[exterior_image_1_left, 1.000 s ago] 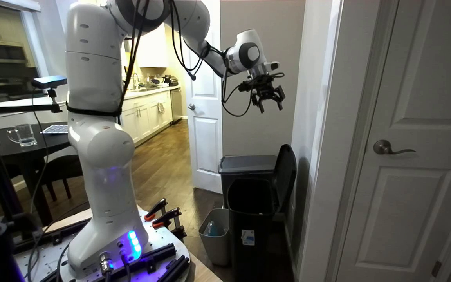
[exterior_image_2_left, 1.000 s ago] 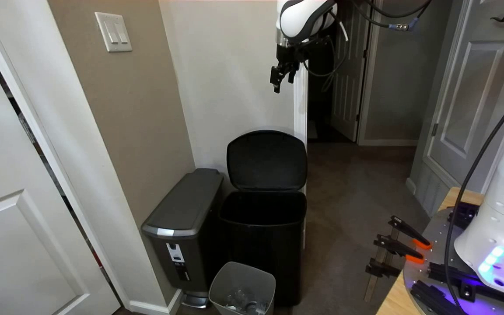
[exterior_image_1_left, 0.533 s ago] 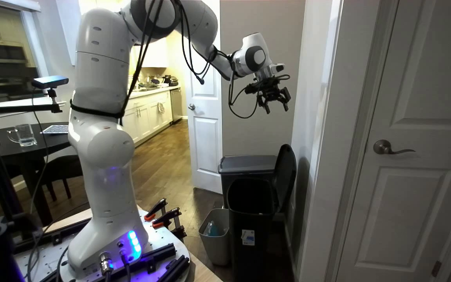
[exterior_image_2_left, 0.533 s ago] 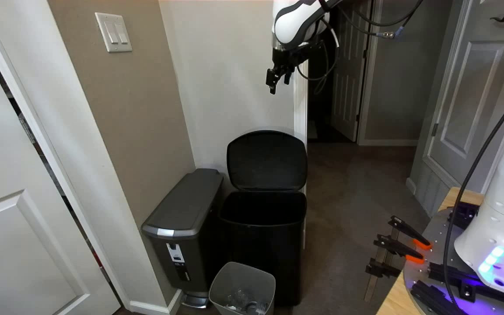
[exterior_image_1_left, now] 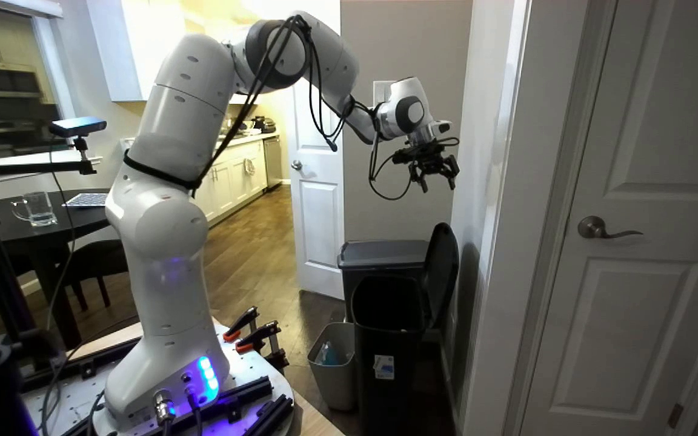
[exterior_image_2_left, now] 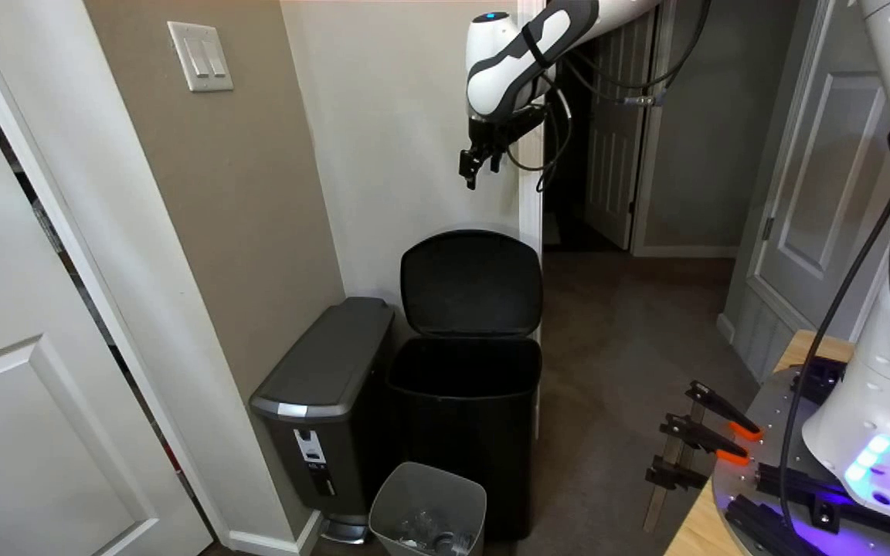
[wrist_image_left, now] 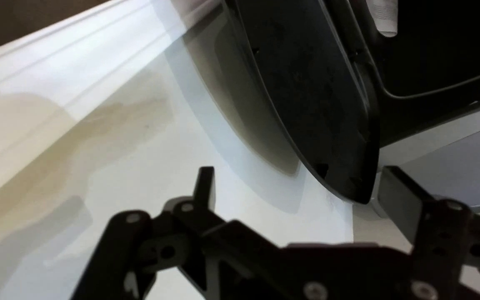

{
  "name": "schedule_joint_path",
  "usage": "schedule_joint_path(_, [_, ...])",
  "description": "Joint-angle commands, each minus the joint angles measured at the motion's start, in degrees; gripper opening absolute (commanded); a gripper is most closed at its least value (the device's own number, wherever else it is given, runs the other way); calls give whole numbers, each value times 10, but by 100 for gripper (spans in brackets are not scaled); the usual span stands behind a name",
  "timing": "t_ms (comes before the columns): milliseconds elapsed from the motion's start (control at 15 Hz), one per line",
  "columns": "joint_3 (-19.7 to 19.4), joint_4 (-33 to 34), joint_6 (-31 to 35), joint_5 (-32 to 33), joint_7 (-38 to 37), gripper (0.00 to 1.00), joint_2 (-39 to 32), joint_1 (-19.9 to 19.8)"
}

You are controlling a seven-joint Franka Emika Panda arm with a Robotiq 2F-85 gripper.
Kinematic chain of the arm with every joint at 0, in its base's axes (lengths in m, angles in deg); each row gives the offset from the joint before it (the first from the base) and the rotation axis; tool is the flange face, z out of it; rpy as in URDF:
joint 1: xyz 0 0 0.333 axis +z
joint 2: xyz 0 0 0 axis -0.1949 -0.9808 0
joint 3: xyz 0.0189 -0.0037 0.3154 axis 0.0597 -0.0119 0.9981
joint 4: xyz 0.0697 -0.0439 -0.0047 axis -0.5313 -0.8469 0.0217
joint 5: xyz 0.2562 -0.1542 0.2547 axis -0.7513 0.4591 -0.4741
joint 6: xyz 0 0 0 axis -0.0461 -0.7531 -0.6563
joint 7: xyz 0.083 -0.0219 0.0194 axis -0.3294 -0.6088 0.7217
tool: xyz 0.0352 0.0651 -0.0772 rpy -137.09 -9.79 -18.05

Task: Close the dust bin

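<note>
The dust bin is a tall black bin whose body [exterior_image_1_left: 388, 387] shows in both exterior views [exterior_image_2_left: 464, 455]. Its lid [exterior_image_2_left: 472, 286] stands raised, close to the wall behind it, and also shows in an exterior view [exterior_image_1_left: 443, 272]. My gripper [exterior_image_1_left: 438, 184] hangs above the lid, apart from it, with fingers pointing down. It also shows in an exterior view [exterior_image_2_left: 482, 177]. In the wrist view my gripper [wrist_image_left: 298, 171] is open and empty. The lid's rounded end [wrist_image_left: 311, 91] lies beyond the fingers, seen between them. Part of the open bin body [wrist_image_left: 431, 79] shows at upper right.
A dark grey step bin [exterior_image_2_left: 329, 355] with a shut lid stands beside the dust bin. A small grey pail [exterior_image_2_left: 429, 502] stands in front. The white wall [exterior_image_2_left: 406, 139] rises close behind the lid. Clamps [exterior_image_2_left: 704, 432] stick out from the robot's table edge.
My gripper has come down toward the lid and moved right, closer to the wall, in an exterior view. The arm leans further forward. The bin and its lid have not moved.
</note>
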Motion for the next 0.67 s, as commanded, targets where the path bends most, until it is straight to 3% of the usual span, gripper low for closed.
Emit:
schedule_joint_path(0, [-1, 46, 12, -16, 12, 100, -49, -4])
schedule_joint_path(600, [4, 153, 3, -29, 29, 100, -161, -17])
